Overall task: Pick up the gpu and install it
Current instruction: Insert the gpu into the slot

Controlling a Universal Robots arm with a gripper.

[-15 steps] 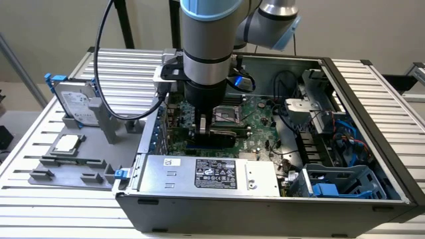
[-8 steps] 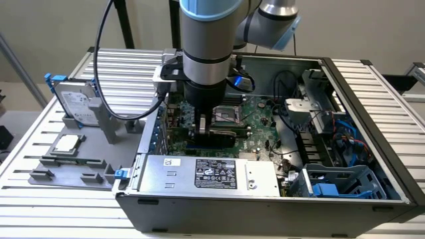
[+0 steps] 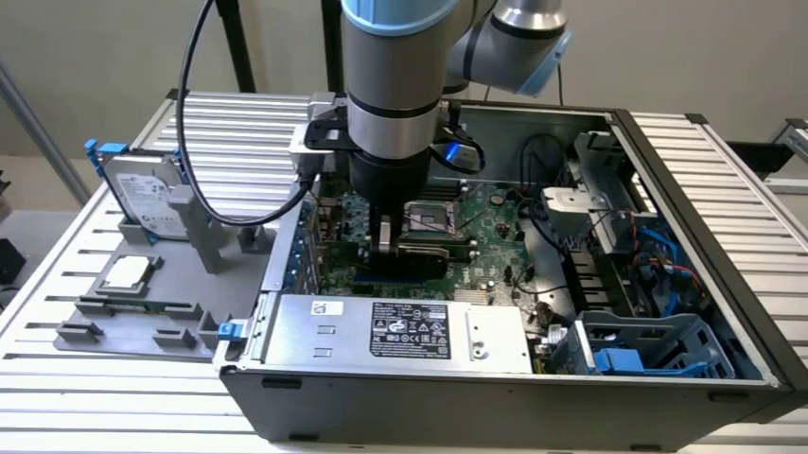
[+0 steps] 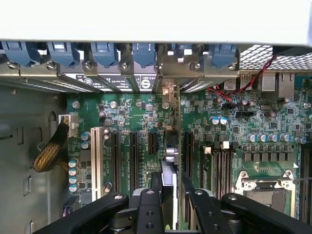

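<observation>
The install step is in hand. The gripper has its jaws pinching the gpu edge-on at lower centre of the wrist view, over the motherboard inside the open case. The card's long axis runs from the jaws towards the rear slot row; its silver bracket points at that row, upper centre. Judged: seating calls for straight, even downward pressure, with the card kept parallel to the slot.

Matt black gpu, seemingly metal bracket
</observation>
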